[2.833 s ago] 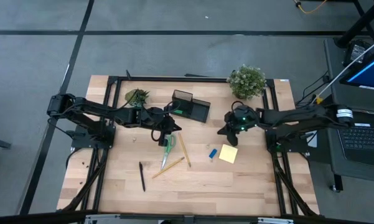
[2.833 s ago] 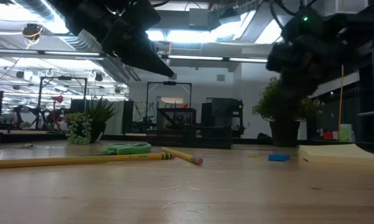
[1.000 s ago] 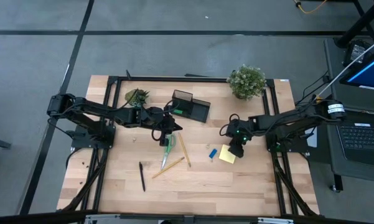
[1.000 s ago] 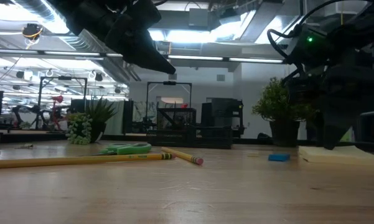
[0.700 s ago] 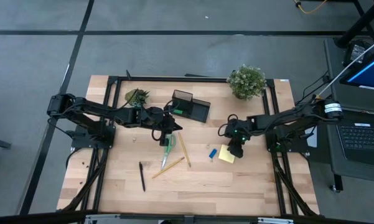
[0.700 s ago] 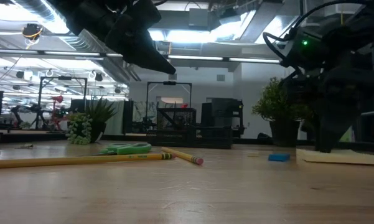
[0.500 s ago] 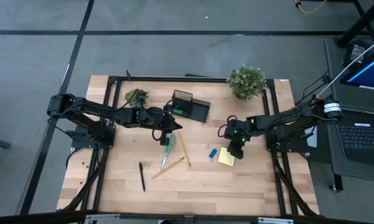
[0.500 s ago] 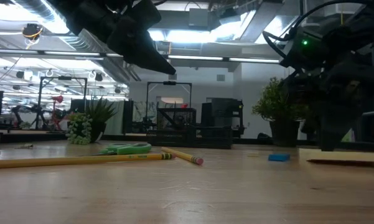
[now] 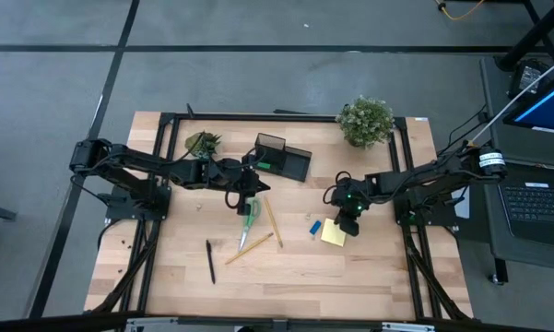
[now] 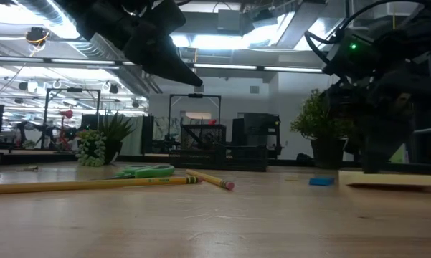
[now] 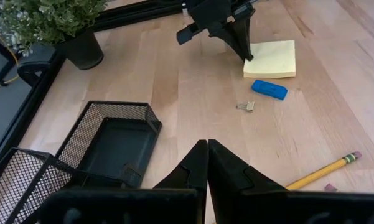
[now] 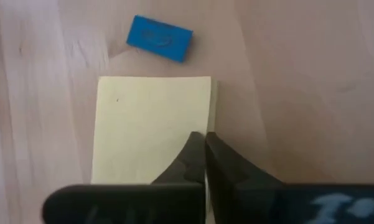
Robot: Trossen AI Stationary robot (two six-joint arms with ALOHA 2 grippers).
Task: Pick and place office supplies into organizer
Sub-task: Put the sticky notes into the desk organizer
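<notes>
The right pincer [image 12: 205, 152] has its fingers pressed together, tips down on the edge of the yellow pad [image 12: 152, 127], which looks a bit lifted off the counter [image 9: 295, 277] on one side in the low view, so it's probably pinched on that edge, though that's a guess. Just beside the pad sits the blue piece [image 12: 159, 38], with a tiny metal clip [image 11: 246, 106] a little further toward the middle. The left pincer [image 11: 206, 163] is closed too, holding nothing, hovering above the counter near the scissors [image 9: 249, 212] and the organizer [image 9: 283, 158]. Around it lie two pencils [image 9: 272, 221] and a black pen [image 9: 210, 261], all loose on the wood. The organizer sits at the far side of the counter between two potted plants [image 9: 365, 121], and its low tray looks empty in the left wrist view; the cup's inside can't be made out. So basically nothing is put away yet: pad, blue piece, clip, scissors, pencils and pen all remain to go in.
</notes>
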